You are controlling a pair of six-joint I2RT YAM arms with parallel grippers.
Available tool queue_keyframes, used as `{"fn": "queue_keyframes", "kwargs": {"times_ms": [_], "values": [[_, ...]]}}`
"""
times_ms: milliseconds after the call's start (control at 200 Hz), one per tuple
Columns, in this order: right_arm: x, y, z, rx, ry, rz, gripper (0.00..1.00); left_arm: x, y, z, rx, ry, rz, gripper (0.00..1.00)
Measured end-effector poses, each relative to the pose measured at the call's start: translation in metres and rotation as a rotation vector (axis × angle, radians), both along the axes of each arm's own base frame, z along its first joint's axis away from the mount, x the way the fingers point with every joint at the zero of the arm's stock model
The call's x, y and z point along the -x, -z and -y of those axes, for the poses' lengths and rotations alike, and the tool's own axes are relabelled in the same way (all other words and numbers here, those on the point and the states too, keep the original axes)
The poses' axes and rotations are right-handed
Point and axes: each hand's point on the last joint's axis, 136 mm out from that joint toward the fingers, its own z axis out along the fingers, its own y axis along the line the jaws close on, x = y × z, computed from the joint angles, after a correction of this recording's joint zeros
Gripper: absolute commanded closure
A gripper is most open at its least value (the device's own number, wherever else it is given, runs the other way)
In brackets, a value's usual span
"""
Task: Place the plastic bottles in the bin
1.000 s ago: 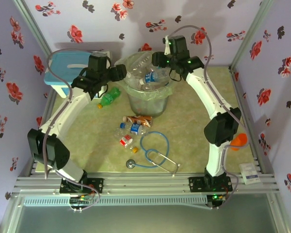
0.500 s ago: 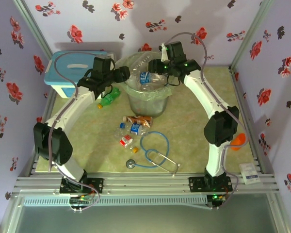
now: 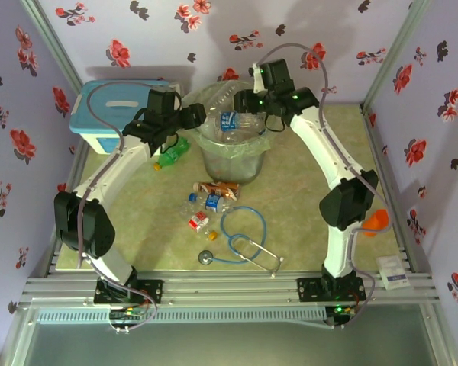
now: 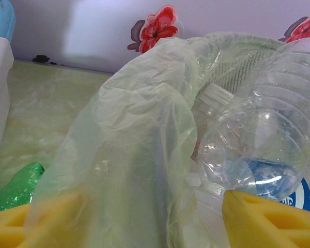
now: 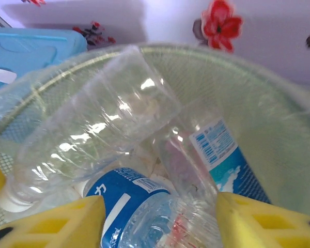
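Several bottles (image 3: 230, 122): in bin (image 3: 248, 164), tabletop (image 3: 305, 198) in front and left of bin
Left gripper (image 4: 144, 227): wide over liner (image 4: 129, 144)
Right gripper (image 5: 160, 222): parted around blue-labelled bottle (image 5: 129, 206), grip unclear

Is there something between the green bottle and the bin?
Nothing visible lies on the table between the green bottle and the bin. Above them, the left gripper hangs at the bin's left rim, with the bag liner bunched before its fingers.

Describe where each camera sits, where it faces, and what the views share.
Top external: above, behind the arms, looking down on the table; both arms, left gripper and right gripper at the bin.
Left wrist: beside the bin, facing its bag liner; yellow fingertips below.
Right wrist: above the bin, looking in at clear bottles; yellow fingertips below.
Shared: the bin.
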Motion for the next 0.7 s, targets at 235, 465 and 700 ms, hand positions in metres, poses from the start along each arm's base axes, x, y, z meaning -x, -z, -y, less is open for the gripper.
{"fn": "queue_keyframes", "kwargs": {"times_ms": [235,465,700], "values": [[-0.013,-0.035,-0.001,-0.046,0.019,0.127,0.32,0.000,0.000,0.000,0.001,0.002,0.000,0.34],[-0.058,-0.036,-0.028,-0.109,0.005,0.200,0.37,-0.001,0.002,0.002,0.002,0.006,-0.003,0.34],[-0.065,0.004,-0.046,-0.097,-0.038,0.117,0.44,-0.002,0.004,0.002,0.002,0.006,-0.003,0.33]]}}
